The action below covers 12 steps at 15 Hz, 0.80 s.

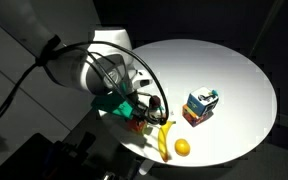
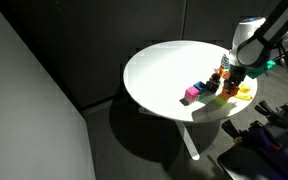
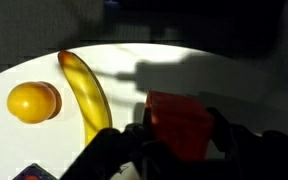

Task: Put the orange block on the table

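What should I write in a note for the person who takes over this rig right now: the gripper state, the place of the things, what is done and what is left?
Gripper: shut on the orange block, with a finger on each side of it in the wrist view.
Orange block: in the gripper, over the table, close to the banana and the round orange fruit. I cannot tell whether it touches the tabletop.
Done: the block is grasped.
Left: lower it onto a bare spot of the table, open the gripper, lift away.
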Each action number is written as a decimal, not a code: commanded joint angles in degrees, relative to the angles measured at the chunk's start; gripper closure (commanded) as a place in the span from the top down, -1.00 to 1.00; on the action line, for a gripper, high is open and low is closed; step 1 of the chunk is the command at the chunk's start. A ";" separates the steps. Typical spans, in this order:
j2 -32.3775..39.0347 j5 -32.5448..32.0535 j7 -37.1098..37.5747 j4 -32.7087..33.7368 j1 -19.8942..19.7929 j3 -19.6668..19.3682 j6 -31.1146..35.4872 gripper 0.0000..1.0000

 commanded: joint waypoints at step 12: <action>3.52 -0.29 -0.96 3.32 0.35 0.06 -0.03 -0.37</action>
